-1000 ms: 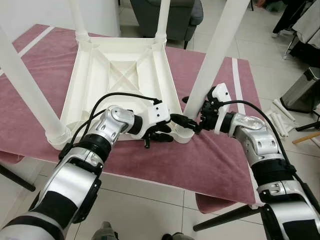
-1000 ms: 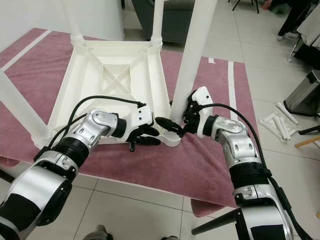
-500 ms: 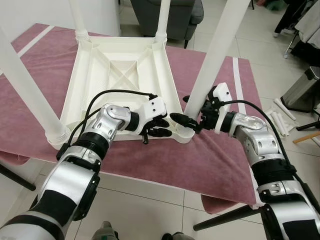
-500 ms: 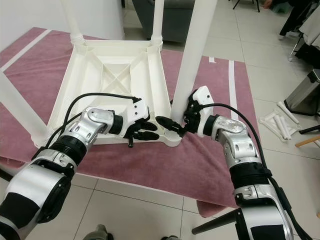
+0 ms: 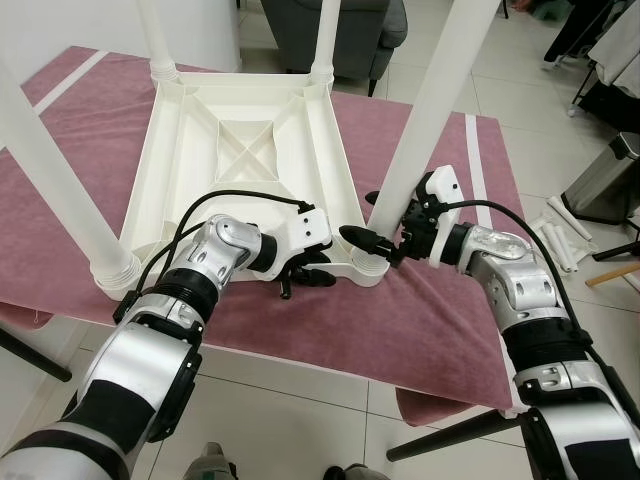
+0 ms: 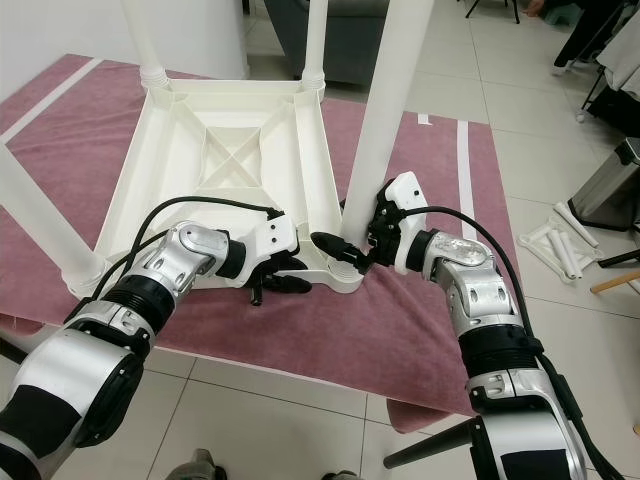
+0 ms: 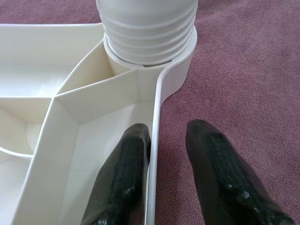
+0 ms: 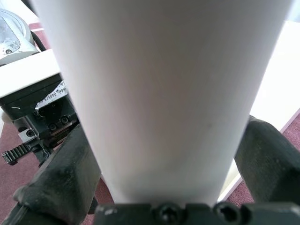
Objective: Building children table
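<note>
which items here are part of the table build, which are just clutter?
In the job:
- white table top, upside down on the mauve cloth
- near-right leg, right gripper around its base
- three other legs, already standing in their sockets
- left gripper straddling the top's rim

Lying about:
- grey armchair
- metal bin
- white parts on floor

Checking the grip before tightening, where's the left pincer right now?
The left pincer straddles the upturned table top's near rim, beside the corner leg.
</note>
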